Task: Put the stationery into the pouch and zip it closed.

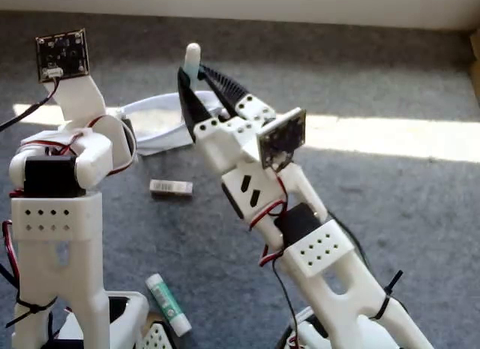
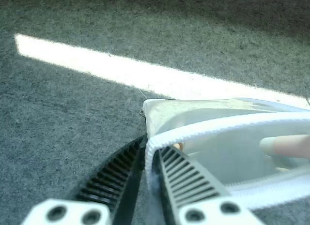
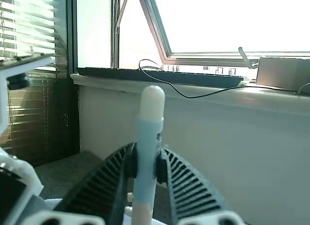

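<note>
My left gripper [image 2: 147, 143] pinches the pouch [image 2: 220, 124] rim, holding it open. My right gripper [image 3: 145, 159] clamps a pen [image 3: 150, 118] upright by the pouch, not yet in. Eraser [image 1: 171, 187] and glue stick [image 1: 168, 304] lie on the carpet [image 1: 420, 206]; zipping is left.

Translucent plastic pouch [image 2: 208, 113], smooth plastic pen [image 3: 147, 138], rough carpet [image 2: 58, 118], ribbed matt plastic gripper [image 2: 150, 147].
</note>
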Action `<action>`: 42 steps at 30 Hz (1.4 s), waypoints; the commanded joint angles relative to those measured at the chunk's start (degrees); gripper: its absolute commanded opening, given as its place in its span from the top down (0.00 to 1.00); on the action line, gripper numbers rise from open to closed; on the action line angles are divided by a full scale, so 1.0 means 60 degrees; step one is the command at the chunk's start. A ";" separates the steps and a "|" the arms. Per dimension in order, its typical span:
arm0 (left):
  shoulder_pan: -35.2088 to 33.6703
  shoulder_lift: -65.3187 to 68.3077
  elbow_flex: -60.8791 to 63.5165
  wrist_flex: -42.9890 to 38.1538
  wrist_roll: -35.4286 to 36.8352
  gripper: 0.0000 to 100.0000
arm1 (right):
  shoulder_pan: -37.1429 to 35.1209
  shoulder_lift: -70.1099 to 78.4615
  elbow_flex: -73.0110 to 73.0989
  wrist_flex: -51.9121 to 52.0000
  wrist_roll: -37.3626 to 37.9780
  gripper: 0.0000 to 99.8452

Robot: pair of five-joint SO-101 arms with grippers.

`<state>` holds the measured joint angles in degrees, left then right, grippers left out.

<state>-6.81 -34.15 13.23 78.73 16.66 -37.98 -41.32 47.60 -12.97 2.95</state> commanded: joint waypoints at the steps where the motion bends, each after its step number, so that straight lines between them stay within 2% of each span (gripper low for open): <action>1: -0.0168 0.0066 0.0022 -0.0044 0.0073 0.99 | 0.0110 -0.0125 -0.0608 0.1179 0.0000 1.00; 6: -0.0168 0.0066 0.0022 -0.0044 0.0073 0.99 | 0.0110 -0.0095 -0.1238 0.2645 0.0000 1.00; 13: -0.0168 0.0066 0.0022 -0.0044 0.0073 0.99 | 0.0110 -0.0110 -0.1297 0.2879 0.0132 1.00; 18: -0.0168 0.0066 0.0037 -0.0044 0.0073 0.99 | -0.0403 -0.0125 -0.1238 0.2894 0.1788 1.00; 20: -0.0168 0.0066 0.0037 -0.0044 0.0073 0.99 | -0.0711 -0.0125 -0.1238 0.2894 0.2095 1.00; 38: -0.0168 0.0066 0.0051 -0.0044 0.0073 0.99 | -0.0828 -0.0125 -0.1238 0.2938 0.2110 1.00; 42: -0.0168 0.0066 0.0051 -0.0044 0.0073 0.99 | -0.0828 -0.0139 -0.1355 0.4271 0.2081 0.94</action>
<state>-6.99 -34.15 13.32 78.73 16.66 -42.46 -41.32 43.65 8.04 15.08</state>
